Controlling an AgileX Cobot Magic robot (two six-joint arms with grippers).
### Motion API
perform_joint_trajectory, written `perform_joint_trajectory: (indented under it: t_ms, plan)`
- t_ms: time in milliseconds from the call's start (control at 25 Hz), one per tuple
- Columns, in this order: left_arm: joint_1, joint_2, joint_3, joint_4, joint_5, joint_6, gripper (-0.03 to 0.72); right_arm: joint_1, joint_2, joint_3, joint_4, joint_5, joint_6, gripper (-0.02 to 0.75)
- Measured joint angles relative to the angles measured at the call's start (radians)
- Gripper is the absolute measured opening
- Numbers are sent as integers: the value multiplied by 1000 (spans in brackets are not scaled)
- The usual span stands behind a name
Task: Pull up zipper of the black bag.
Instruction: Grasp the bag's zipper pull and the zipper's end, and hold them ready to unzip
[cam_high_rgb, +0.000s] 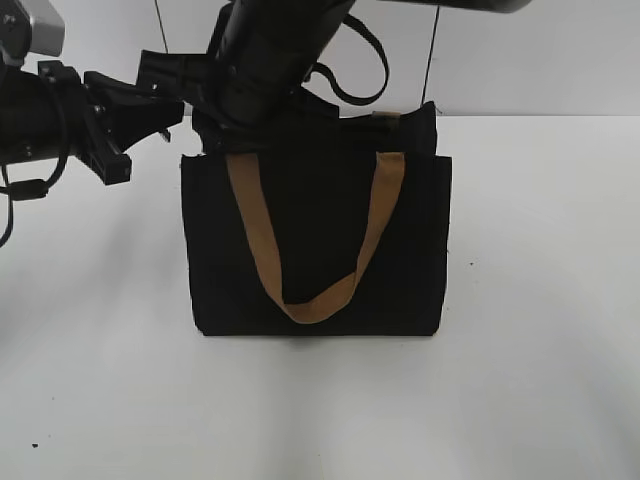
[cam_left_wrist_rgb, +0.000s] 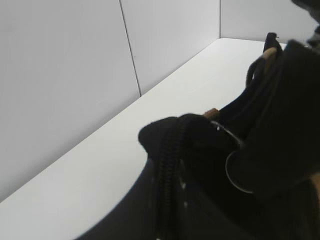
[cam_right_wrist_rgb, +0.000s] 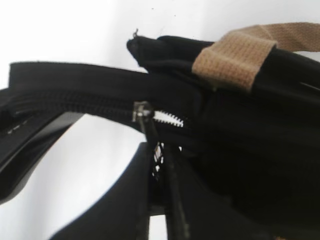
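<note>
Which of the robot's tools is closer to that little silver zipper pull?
Right. Its tool sits just beneath the zipper; the left tool hangs beside the black bag's upper corner.

The counter (cam_high_rgb: 540, 380) lies bare in front of the black bag (cam_high_rgb: 315, 250) and to either side, so I could pass there freely. Above the bag it is crowded: my right arm (cam_high_rgb: 270, 50) hangs over its top edge, and my left hand (cam_high_rgb: 150, 105) sits just beside its upper left corner
</note>
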Motion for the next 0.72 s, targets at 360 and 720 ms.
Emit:
perform_joint_trajectory:
  t_ms: [360,720]
  plan:
    - [-1,0,0,0,20,-5,26,0,-17,0,3,16,-69,-8]
    - [-13,-2,0,3,139,-72,26,1,-95,0,31,108,-292,-8]
